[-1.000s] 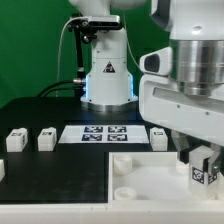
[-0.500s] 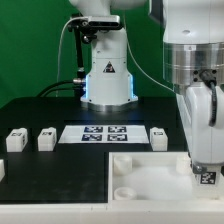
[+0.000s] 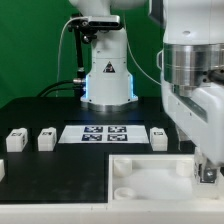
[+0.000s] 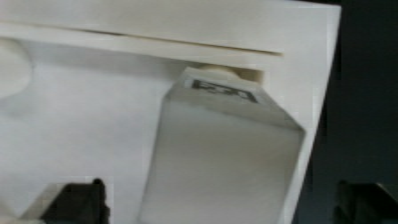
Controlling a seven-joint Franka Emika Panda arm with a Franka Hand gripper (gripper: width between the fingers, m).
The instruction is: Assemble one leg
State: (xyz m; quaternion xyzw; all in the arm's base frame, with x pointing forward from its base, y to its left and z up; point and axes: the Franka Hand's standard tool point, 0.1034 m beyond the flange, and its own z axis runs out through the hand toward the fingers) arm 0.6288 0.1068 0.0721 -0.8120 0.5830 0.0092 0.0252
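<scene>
A white leg (image 4: 222, 140) with a black-and-white marker (image 4: 224, 88) on its far end stands at the right edge of the big white tray (image 4: 71, 110). My gripper (image 4: 219, 197) straddles it. The dark fingertips (image 4: 75, 200) stand apart from its sides, with gaps on both sides, so the gripper is open. In the exterior view the gripper (image 3: 207, 165) hangs over the tray's (image 3: 150, 185) right side, with the leg (image 3: 207, 175) between the fingers. Three more legs lie on the black table: two on the exterior view's left (image 3: 14, 141) (image 3: 45, 139) and one behind the tray (image 3: 159, 137).
The marker board (image 3: 105, 133) lies flat behind the tray, in front of the arm's base (image 3: 108, 80). A small white part (image 3: 2, 170) shows at the exterior view's left edge. The tray has a round socket (image 3: 122, 170) at its near-left corner.
My wrist has turned over the tray's right side. The marker on the leg, seen facing the exterior camera before, still shows there.
</scene>
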